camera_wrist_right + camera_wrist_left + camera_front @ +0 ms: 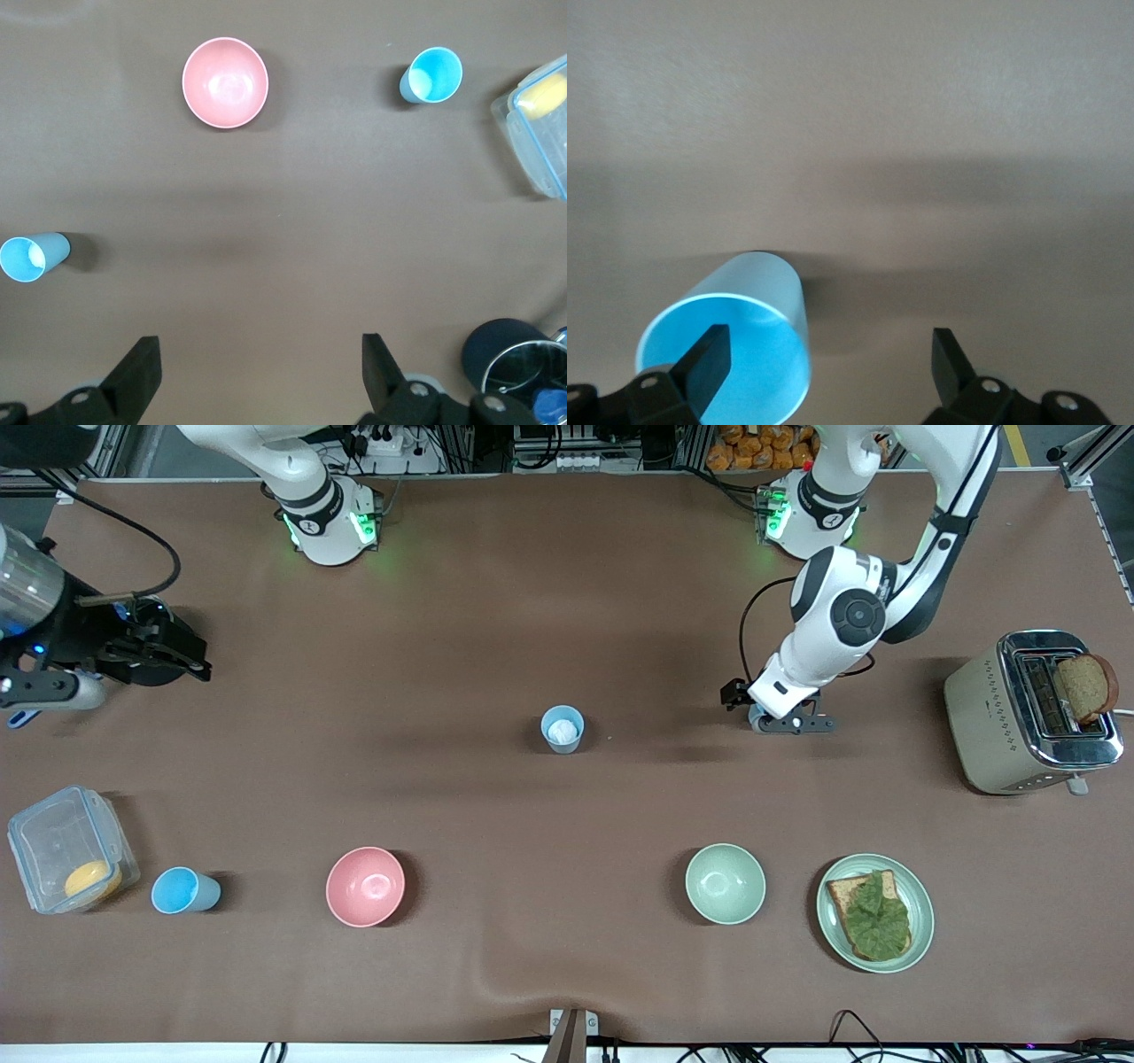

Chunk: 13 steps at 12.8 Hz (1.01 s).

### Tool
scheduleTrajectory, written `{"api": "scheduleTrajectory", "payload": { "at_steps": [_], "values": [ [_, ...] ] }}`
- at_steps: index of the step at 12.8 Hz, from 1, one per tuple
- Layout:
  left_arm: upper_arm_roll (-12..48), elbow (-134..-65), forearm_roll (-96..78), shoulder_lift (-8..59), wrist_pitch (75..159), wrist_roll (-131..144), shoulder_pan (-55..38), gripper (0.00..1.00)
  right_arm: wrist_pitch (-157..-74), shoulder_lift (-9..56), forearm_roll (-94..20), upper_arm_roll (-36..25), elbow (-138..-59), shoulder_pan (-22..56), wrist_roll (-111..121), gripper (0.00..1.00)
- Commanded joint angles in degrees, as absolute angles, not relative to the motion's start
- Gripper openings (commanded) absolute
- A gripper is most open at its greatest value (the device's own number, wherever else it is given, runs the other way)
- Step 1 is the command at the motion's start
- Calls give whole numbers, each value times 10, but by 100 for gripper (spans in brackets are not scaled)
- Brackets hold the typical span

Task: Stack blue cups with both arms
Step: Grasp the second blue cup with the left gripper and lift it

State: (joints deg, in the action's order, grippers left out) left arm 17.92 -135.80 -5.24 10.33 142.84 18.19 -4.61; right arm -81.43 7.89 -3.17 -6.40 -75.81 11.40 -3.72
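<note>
Blue cups number two, and both stand upright and apart on the brown tabletop (496, 602): one with a whitish patch inside (563, 729) at the centre of the front view, the other plain one (183, 890) at the lower left of that frame, just beside a clear lidded container (71, 849) with something yellow in it. Neither is stacked or held yet, so the task looks barely begun.

Left tool (791, 721) sits low at the centre right of the front view, toward the left arm's end from the patched cup. Its wrist view shows the fingers (709, 359) spread wide and empty, with that cup (731, 345) low in the frame, partly covered by one finger. This low, downward-pointing pose suits a top-down approach to the cup wall.

Right tool (155, 654) hangs at the upper left edge of the front view, high over the tabletop; its fingers (137, 367) are also wide apart and grip nothing. From that height its camera takes in both cups and the pink bowl (365, 886), a good vantage for choosing the plain cup.

Pale green bowl (725, 883) rests along the lower row.
</note>
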Motion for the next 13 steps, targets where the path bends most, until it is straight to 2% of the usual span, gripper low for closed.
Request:
{"api": "scheduleTrajectory", "payload": {
  "at_steps": [1, 2, 3, 5, 8, 9, 11, 13],
  "values": [
    [180, -1363, -64, 110, 1441, 192, -51, 100, -813, 57, -25, -54, -768, 90, 5, 100],
    [180, -1368, -62, 110, 1441, 192, -49, 100, -813, 56, -25, -54, -768, 89, 5, 100],
    [179, -1376, -59, 106, 1440, 190, -47, 92, -813, 54, -23, -54, -767, 89, 4, 100],
    [178, -1397, -58, 93, 1437, 181, -41, 60, -811, 53, -24, -54, -746, 81, 5, 100],
    [177, -1406, -57, 84, 1413, 180, -33, 0, -798, 40, -31, -50, -751, 55, 7, 100],
    [177, -1405, -57, 77, 1397, 180, -32, 0, -791, 36, -33, -43, -752, 32, 13, 100],
    [177, -1401, -58, 51, 1375, 184, -30, 0, -794, 27, -30, 17, -757, -21, 32, 100],
    [177, -1379, -58, 24, 1346, 189, -31, 0, -802, 12, -25, 17, -790, -19, 19, 100]
  ]
}}
